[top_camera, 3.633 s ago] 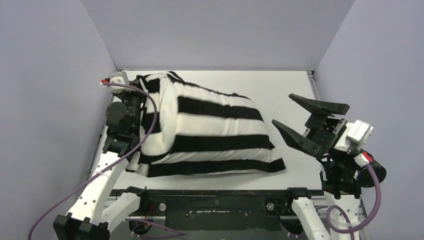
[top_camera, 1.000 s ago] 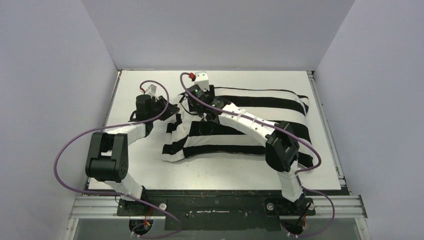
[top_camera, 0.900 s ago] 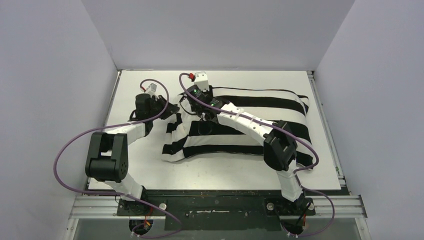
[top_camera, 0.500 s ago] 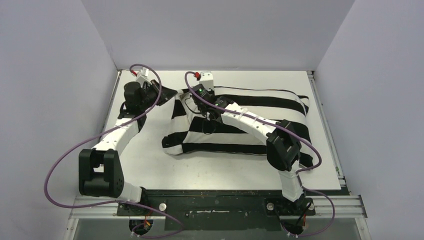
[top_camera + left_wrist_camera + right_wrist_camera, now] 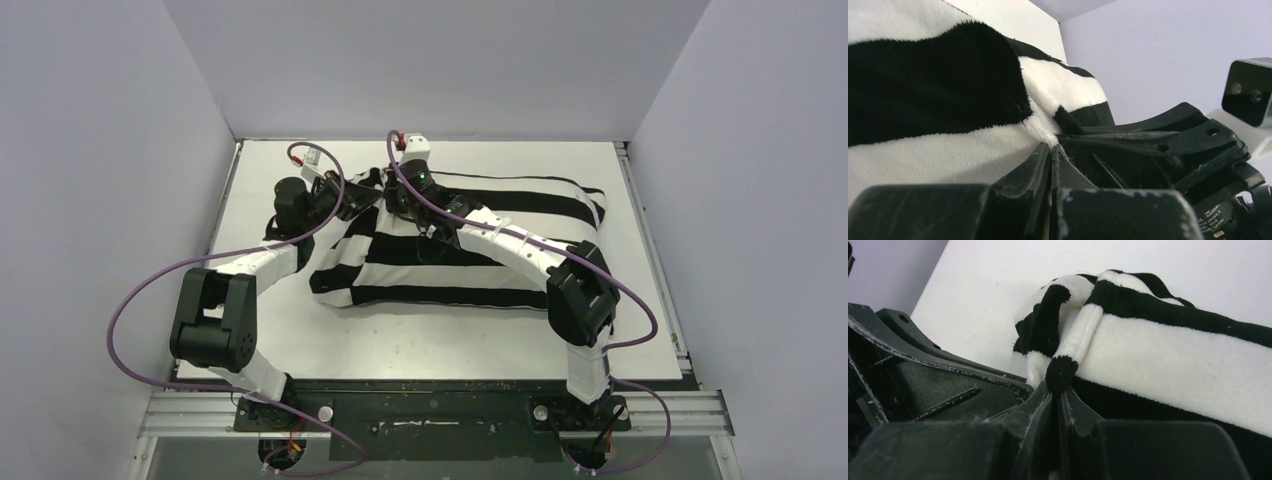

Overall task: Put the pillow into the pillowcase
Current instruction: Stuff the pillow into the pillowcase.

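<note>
Clamping just finished: your left gripper [image 5: 1050,150] and right gripper [image 5: 1058,387] have both shut on the pillowcase [image 5: 470,270] hem, side by side near the far-left corner of the pillowcase. Pillow isn't visible, likely fully inside; tug to seat it.

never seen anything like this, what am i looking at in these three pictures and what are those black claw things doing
These are two robot arms bolted at the near edge of a white table. The wide picture looks down from above. The other two come from a camera on each wrist, looking along that arm's own fingers. On the table lies a plump black-and-white striped pillowcase; no bare pillow shows. The claws are grippers. The left gripper and the right gripper are both pinched shut on the pillowcase's far-left end, side by side.
</note>
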Available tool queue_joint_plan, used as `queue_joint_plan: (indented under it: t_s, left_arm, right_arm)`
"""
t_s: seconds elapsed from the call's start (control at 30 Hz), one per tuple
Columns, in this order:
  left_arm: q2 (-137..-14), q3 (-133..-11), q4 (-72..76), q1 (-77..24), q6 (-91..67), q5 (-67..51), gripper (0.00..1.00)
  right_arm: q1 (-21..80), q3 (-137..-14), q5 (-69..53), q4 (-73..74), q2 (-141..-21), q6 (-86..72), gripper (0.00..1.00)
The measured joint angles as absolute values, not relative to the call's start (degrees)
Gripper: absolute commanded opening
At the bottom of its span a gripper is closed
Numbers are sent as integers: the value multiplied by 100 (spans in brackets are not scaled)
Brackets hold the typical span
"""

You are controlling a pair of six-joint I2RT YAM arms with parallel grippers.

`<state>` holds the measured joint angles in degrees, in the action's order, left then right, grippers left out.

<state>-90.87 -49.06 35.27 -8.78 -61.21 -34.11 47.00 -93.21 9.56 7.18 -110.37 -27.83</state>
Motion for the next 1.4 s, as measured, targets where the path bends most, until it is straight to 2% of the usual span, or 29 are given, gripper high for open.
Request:
queue_joint_plan:
  t_s: [0.23,0.3,0.37,0.43,0.53,0.57,0.63,0.67,0.7,0.73,1.03,1.4]
  left_arm:
    - [-9168,-4950,3765,-998,-6278,-3131,0]
    - [-9203,-4989,3715,-1000,-6248,-3085,0]
    - [-9207,-4989,3675,-1004,-6211,-3048,0]
    - [-9207,-4991,3645,-1007,-6163,-3037,0]
    - [-9207,-4991,3494,-1015,-6055,-3037,0]
    - [-9207,-4989,3428,-1022,-5996,-3037,0]
    - [-9205,-4991,3238,-1046,-5861,-3037,0]
    - [-9207,-4989,3133,-1070,-5802,-3039,0]
    - [-9205,-4989,3068,-1085,-5763,-3039,0]
    - [-9205,-4989,2993,-1096,-5710,-3037,0]
    - [-9205,-4836,3264,-1109,-5822,-3015,0]
    - [-9708,-4661,4287,-1570,-6294,-2609,0]
  right_arm:
    - [4425,-8978,307,-233,-11013,-3485,0]
    - [4370,-8823,209,-510,-11013,-3697,10]
    - [4344,-8726,152,-648,-11013,-3844,13]
    - [4322,-8632,115,-746,-11002,-3983,1]
    - [4285,-8366,32,-867,-10873,-4176,0]
    - [4278,-8237,8,-908,-10794,-4237,3]
    - [4276,-8031,-89,-1013,-10634,-4327,28]
    - [4281,-7944,-137,-1046,-10554,-4364,28]
    - [4278,-7852,-196,-1100,-10475,-4425,10]
    - [4276,-7762,-257,-1164,-10390,-4466,0]
    - [4235,-7684,-718,-1459,-10184,-4534,0]
    - [4294,-9201,-1472,-1487,-11321,-4543,0]
